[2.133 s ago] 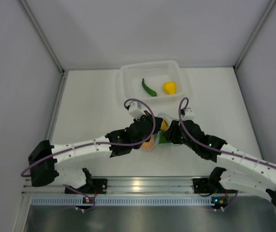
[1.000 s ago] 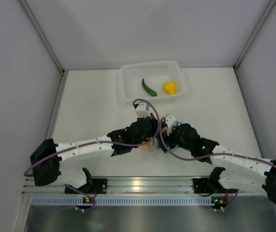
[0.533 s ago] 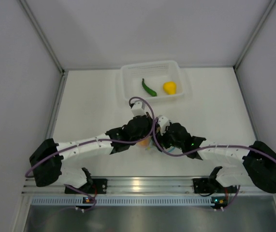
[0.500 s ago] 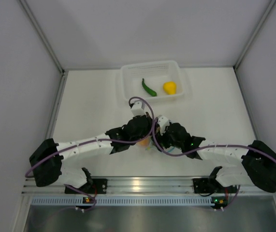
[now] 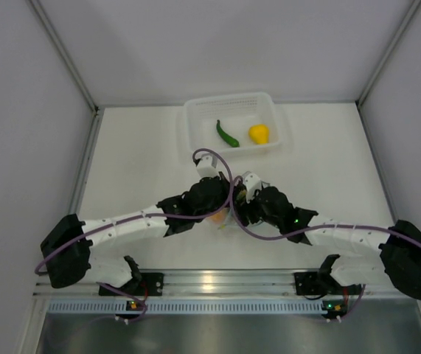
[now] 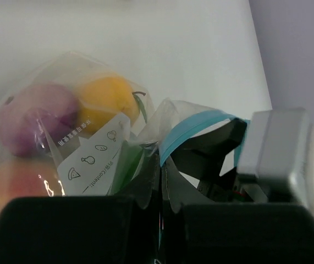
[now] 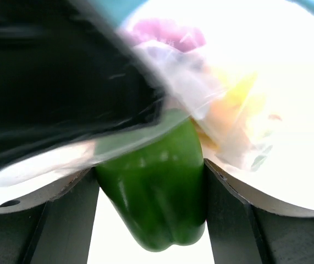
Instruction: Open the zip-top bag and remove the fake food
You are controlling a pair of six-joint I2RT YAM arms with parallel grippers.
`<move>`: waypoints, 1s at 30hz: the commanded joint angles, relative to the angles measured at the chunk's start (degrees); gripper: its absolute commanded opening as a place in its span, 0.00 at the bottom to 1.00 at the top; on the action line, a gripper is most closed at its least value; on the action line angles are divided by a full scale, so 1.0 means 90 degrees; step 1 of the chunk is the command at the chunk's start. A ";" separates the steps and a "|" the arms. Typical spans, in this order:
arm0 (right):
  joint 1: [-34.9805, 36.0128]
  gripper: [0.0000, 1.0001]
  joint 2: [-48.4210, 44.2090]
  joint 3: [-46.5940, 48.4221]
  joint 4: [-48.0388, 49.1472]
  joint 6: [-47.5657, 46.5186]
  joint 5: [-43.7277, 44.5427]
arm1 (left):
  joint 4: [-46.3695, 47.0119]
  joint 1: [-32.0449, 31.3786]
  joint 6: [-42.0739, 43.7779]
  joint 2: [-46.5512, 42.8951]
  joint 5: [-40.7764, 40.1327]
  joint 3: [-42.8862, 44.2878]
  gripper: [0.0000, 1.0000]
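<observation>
From above, both arms meet mid-table [image 5: 144, 162], and the zip-top bag [image 5: 223, 220] between them is mostly hidden under the left gripper [image 5: 221, 203] and right gripper [image 5: 247, 206]. Behind them stands one white basket [image 5: 228, 99] holding one green chili [image 5: 227, 133] and one yellow pepper [image 5: 259, 133]. The left wrist view shows the clear bag, its blue zip strip [image 6: 192, 126] gaping, with one purple piece [image 6: 27, 118], one yellow-orange fruit [image 6: 104, 102] and one peach fruit [image 6: 14, 181] inside. The left jaws are pinched tight on the bag's film. The blurred right wrist view shows one green pepper [image 7: 157, 192] wedged between both fingers, seemingly gripped, at the bag's mouth.
</observation>
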 commanded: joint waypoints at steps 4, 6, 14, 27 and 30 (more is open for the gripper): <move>0.0472 0.25 -0.1047 0.0113 -0.0173 0.0216 0.0210 | 0.0297 -0.0026 0.0037 -0.0154 -0.0011 -0.0044 0.00; 0.0561 0.24 -0.1331 0.0181 -0.0368 0.0274 0.0317 | 0.0297 -0.0017 0.0017 -0.0135 -0.0070 -0.0034 0.00; 0.0893 0.21 -0.2511 0.0192 -0.0972 0.0392 0.0377 | 0.0297 -0.0017 -0.0119 -0.0115 -0.0470 -0.0210 0.00; 0.0923 0.20 -0.3655 0.0397 -0.2215 0.0469 0.0933 | 0.0248 -0.0017 -0.0364 -0.0516 -0.1008 -0.0601 0.00; 0.0913 0.20 -0.3958 0.0475 -0.2029 0.0528 0.0875 | 0.0248 -0.0017 -0.0412 -0.0506 -0.0930 -0.0649 0.00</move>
